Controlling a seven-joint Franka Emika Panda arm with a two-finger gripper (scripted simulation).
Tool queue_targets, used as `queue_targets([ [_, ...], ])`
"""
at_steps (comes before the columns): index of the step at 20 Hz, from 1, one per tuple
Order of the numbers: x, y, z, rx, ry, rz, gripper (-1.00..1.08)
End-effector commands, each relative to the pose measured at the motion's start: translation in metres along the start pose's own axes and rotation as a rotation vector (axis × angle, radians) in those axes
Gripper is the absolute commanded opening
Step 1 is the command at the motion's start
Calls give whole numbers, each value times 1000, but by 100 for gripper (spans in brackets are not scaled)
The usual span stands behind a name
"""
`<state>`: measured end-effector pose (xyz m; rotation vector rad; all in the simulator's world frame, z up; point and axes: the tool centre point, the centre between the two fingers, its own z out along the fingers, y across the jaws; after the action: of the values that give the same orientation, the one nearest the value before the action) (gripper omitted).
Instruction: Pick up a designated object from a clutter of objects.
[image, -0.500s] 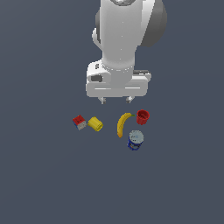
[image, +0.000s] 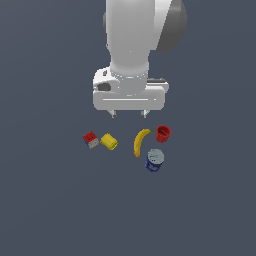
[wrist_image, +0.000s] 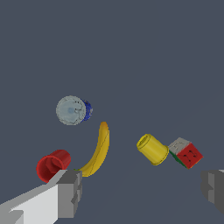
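In the exterior view, the white arm hangs over a plain dark grey counter (image: 50, 210), its wide wrist block facing down. The tool (image: 129, 114) shows as two short grey fingertips poking out below the block, set well apart with nothing between them. It hovers above the objects and touches none of them.

Below it lie five small items in a loose row. The red cup (image: 163, 133) stands upright with its mouth open upward, toward the exterior view's right, just below and to the right of the nearer fingertip. Just beside it, on its left in this view, lies the yellow banana (image: 140, 141), curved and running from near the cup downward. The blue can (image: 155, 160) with its pale lid sits near the banana's lower end, below the cup. Well apart, toward the exterior view's left, the yellow cylinder (image: 109, 142) lies on its side, and the red-and-white cube (image: 90, 139) sits just beside it, farther left.

In the wrist view, the two grey fingers (wrist_image: 70, 192) frame the scene from either edge, wide open and empty. The red cup (wrist_image: 53, 165) appears close to one finger, partly behind its tip, its mouth turned toward the camera. The banana (wrist_image: 98, 151) curves away next to it, with the can's (wrist_image: 72, 110) pale lid beyond. The yellow cylinder (wrist_image: 152, 149) and the cube (wrist_image: 187, 153) lie together nearer the other finger.
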<state>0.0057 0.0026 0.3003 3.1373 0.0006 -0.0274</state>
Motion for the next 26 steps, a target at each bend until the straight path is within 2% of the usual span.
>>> queue_targets([
  [1,2,5,-2,1,8,12,100],
  [9,2,5,-3,1,8,14,100],
  [14,1,-4,8,-2,9,-11,100],
  [20,-2,-27,34,-10,10,-77,100],
  [26,-14,-65,76,-18,11,-186,100],
])
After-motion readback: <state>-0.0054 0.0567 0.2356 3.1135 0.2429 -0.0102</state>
